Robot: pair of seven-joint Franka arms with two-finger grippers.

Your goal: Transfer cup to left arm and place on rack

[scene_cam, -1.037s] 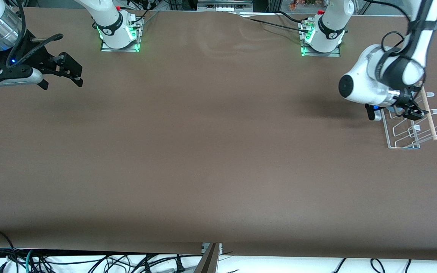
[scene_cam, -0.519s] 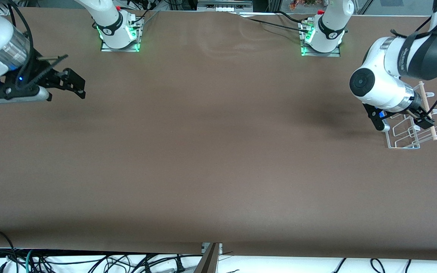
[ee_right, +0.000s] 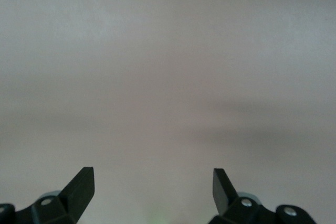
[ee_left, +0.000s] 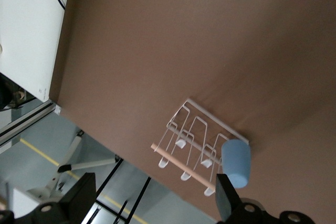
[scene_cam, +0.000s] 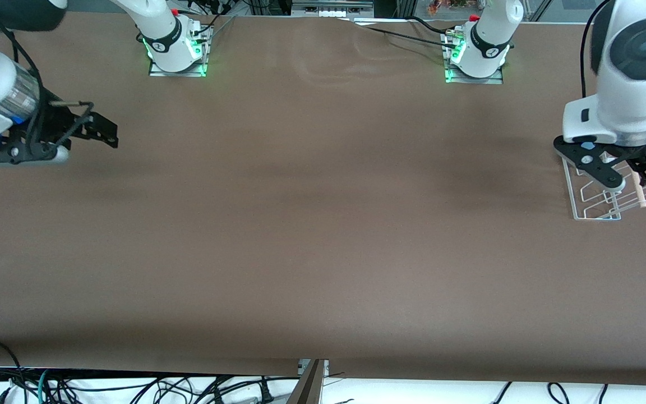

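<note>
The light-blue cup [ee_left: 235, 163] rests on one end of the white wire rack [ee_left: 194, 135], beside its wooden dowel bar [ee_left: 181, 164]. In the front view the rack [scene_cam: 598, 206] stands at the left arm's end of the table, and the cup is hidden under the left hand. My left gripper [scene_cam: 635, 175] hangs over the rack, open and empty; its fingertips [ee_left: 223, 198] are clear of the cup in the left wrist view. My right gripper [scene_cam: 104, 132] is open and empty over the right arm's end of the table; its wrist view [ee_right: 152, 187] shows only bare tabletop.
The brown table [scene_cam: 312, 224] runs between the two arms. The arm bases [scene_cam: 177, 50] [scene_cam: 477, 53] stand along the table's edge farthest from the front camera. The table's end edge lies close to the rack [ee_left: 58, 103].
My left hand has lifted and turned to point down over the rack. My right gripper has come down a little.
</note>
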